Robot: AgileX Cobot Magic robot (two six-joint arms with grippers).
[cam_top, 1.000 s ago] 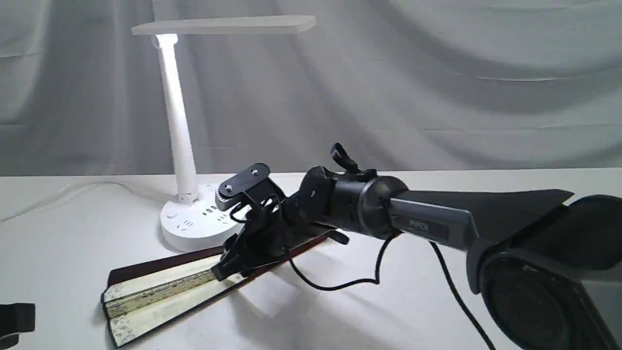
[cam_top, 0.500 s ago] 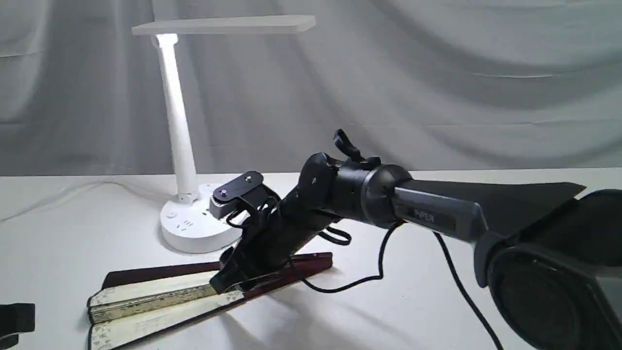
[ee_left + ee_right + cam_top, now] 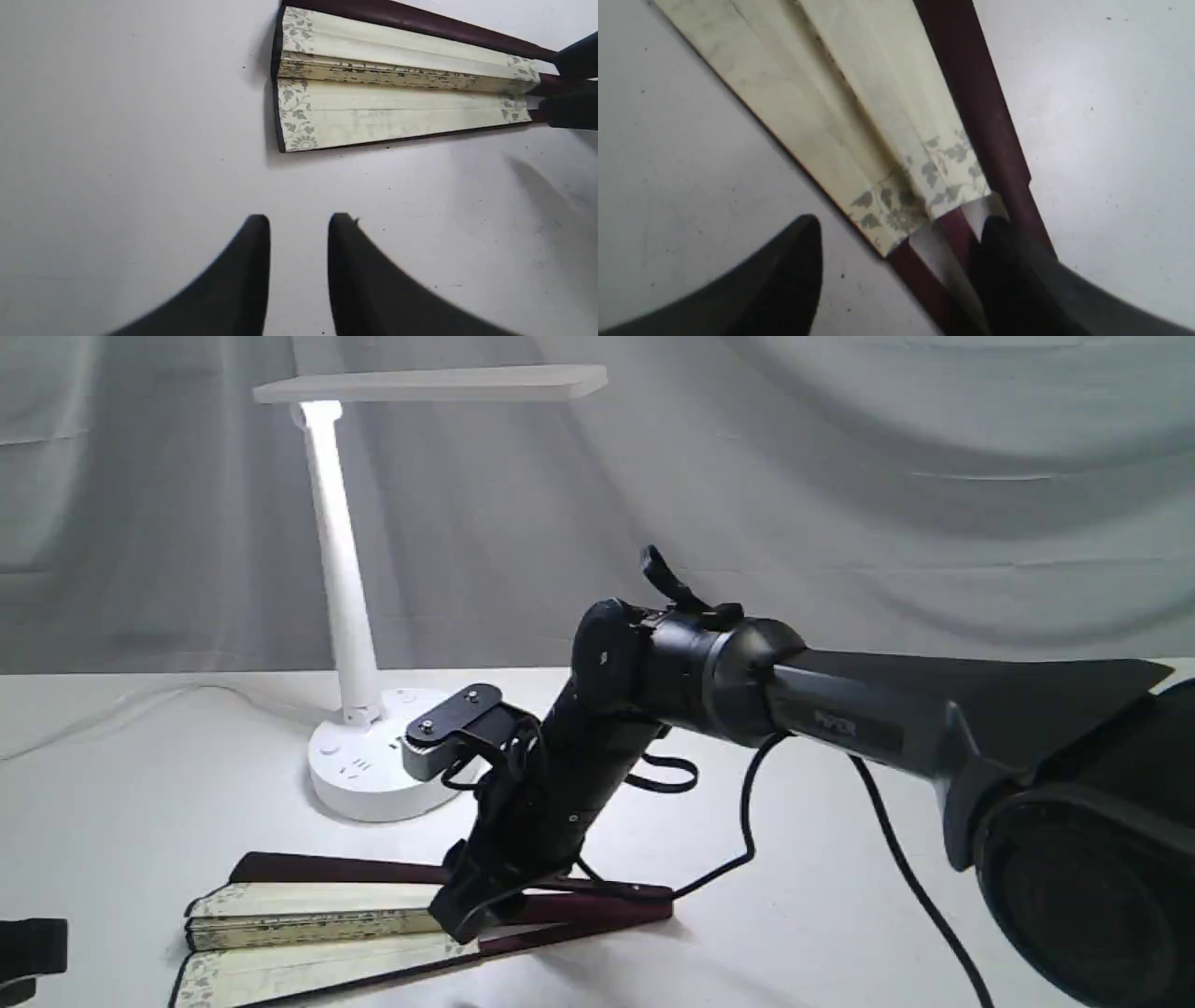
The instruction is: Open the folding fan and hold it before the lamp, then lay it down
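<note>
**Right gripper spread wide at the fan's ribs, left gripper raised beside the paper end**

The right gripper (image 3: 901,224) has its fingers (image 3: 1013,270) far apart and clamps nothing. One finger lies over the maroon ribs, just past the paper's leaf-printed border and next to the outer guard. The other stands over bare table (image 3: 140,784), clear of the fan's near edge. In the exterior view the right gripper (image 3: 462,919) points steeply down onto the ribs. Its black arm slopes up and away toward the table's right side, trailing a looped black cable (image 3: 747,821).

The left gripper (image 3: 299,219) has its fingers a narrow gap apart with nothing between them. It is over bare table, near the fan's paper end but not touching it. The exterior view shows only a dark sliver of it at the table's left edge (image 3: 28,943).

The folding fan (image 3: 308,910) lies flat on the near part of the table, just in front of the lamp's base. It is only slightly spread. The far guard has parted from the cream pleats, which sit mostly stacked. The paper end points to the table's left edge and the pivot end to the right.

The lamp (image 3: 341,569) stands upright toward the table's back edge, left of the middle. There is a bright glow where the stem meets the flat head. A white cord (image 3: 140,700) runs from it toward the left edge. A grey cloth backdrop (image 3: 840,476) hangs behind.
</note>
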